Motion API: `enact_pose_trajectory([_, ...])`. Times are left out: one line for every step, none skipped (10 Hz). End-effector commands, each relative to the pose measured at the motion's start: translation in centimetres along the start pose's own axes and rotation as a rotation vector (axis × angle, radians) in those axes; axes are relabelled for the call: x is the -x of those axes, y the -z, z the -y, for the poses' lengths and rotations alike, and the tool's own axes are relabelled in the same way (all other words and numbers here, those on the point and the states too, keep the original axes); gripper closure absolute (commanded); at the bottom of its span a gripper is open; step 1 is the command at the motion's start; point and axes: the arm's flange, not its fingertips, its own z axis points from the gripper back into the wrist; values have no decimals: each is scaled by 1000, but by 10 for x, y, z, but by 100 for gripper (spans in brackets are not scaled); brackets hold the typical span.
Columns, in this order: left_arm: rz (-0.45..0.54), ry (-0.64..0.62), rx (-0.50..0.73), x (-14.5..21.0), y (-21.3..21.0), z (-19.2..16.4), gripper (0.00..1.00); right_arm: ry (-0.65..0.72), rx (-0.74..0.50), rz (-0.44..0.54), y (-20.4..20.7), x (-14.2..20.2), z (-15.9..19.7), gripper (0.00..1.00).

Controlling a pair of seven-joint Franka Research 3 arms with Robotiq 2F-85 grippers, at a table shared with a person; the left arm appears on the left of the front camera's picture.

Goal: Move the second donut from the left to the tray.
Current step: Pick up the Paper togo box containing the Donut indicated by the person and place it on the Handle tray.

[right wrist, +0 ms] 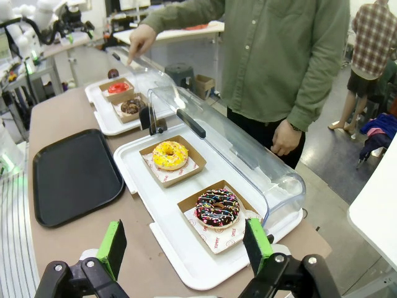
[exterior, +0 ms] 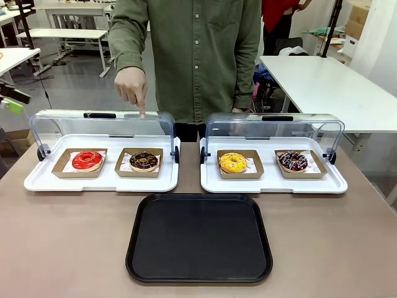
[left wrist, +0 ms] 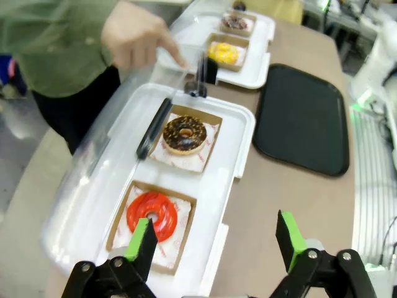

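Observation:
The second donut from the left (exterior: 144,161), with chocolate icing and pale sprinkles, lies in a brown cardboard holder on the left white tray. It also shows in the left wrist view (left wrist: 184,134) and far off in the right wrist view (right wrist: 131,106). The black tray (exterior: 198,239) sits bare at the table's near middle (left wrist: 304,118) (right wrist: 74,174). My left gripper (left wrist: 216,233) hovers open beyond the left end of that white tray, above the red donut and the tabletop. My right gripper (right wrist: 184,239) hangs open past the right white tray's end. Neither holds anything.
A person stands at the far side; one hand (exterior: 132,87) points a finger down onto the left tray's raised clear lid (exterior: 102,118). A red donut (exterior: 87,161), a yellow donut (exterior: 233,162) and a multicolour-sprinkled donut (exterior: 293,161) sit in holders under raised lids.

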Motion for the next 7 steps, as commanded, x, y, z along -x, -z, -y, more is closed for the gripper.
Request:
enact_pose_trajectory([-145,91,1,-32,38,24,0,-5,-1,6,0,-2,0,0])
enact_pose_trajectory([-234,165,4,-53,64,40,0,-5,-1,6,0,-2,0,0])
enact_pose_trajectory([-305,222,6,-66,87,54,0,-5,-1,6,0,-2,0,0])
enact_pose_trajectory([-360,264,17,-76,112,66,0,-5,-1,6,0,-2,0,0])
enact_pose_trajectory([-413,289,21,-81,135,73,0,-5,-1,6,0,-2,0,0])
enact_pose_trajectory([-460,284,21,-83,160,75,0,-5,-1,6,0,-2,0,0])
enact_pose_trajectory([-494,290,-2,-82,180,73,0,-5,-1,6,0,-2,0,0])
